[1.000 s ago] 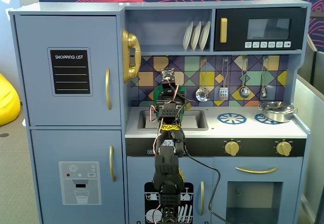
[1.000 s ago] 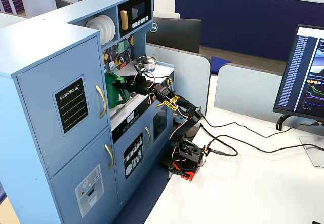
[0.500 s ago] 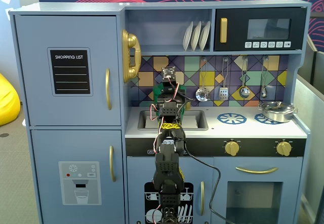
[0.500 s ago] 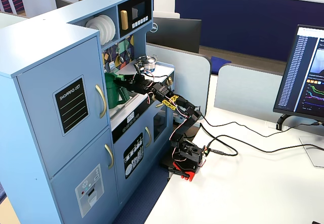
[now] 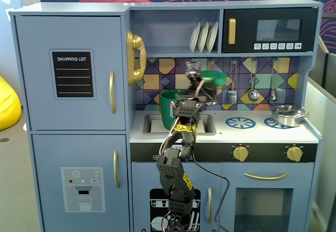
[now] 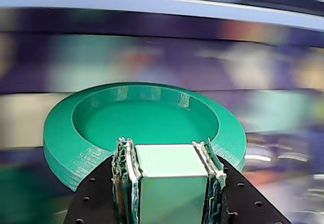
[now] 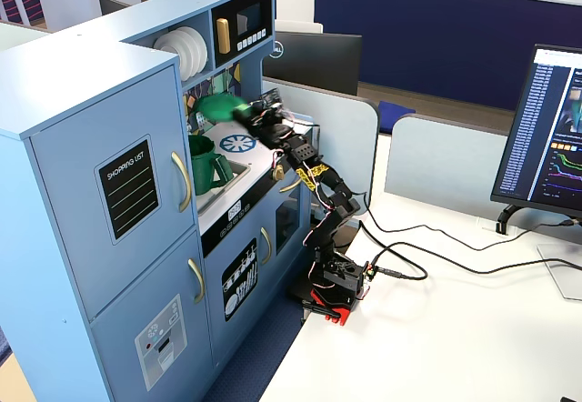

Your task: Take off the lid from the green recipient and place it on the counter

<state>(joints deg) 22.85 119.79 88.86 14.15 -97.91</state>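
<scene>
So the flat round dark-green plastic lid is already off the tall tapered dark-green plastic bucket, which sits open in the sink recess. The pincer is pinching the lid's strap handle and holding it up in the air above the pale grey-white counter. Next it probably needs lowering onto a bare patch by the burner rings. The arm's stretched upward, wrist roughly level.
</scene>
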